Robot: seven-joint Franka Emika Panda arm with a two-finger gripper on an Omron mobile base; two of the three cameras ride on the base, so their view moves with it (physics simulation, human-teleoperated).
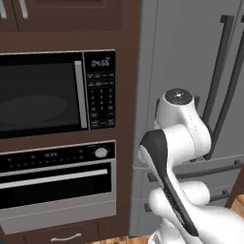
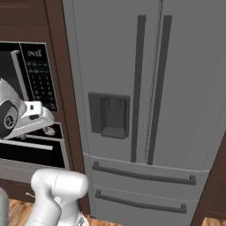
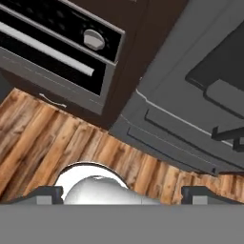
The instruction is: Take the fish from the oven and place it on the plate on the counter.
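1. Dark finger tips of the gripper (image 3: 122,194) rise at the bottom of the hand view, one far to each side — the jaws stand wide, with nothing between them.
2. Wood-plank floor (image 3: 43,138) lies beyond the tips, running up to the foot of the cabinets.
3. Past the floor, up and to the left of the gripper in the hand view, sits the oven (image 3: 57,52): its door is shut, the silver bar handle (image 3: 45,47) crosses the dark glass, and the white round knob (image 3: 94,39) sits on the black control strip. The gripper is well apart from it, touching nothing.
4. In the left base view the oven (image 1: 57,186) is low on the left, while the white arm (image 1: 183,143) rises at the lower right in front of the grey refrigerator (image 1: 190,62).
5. Above the oven hangs the black microwave (image 1: 57,93), its clock display lit.
6. In the right base view the refrigerator (image 2: 145,110) stands just beside the dark brown cabinet column — its dispenser (image 2: 109,114) is set in the left door.
7. With the oven door shut, I cannot tell where the fish lies.
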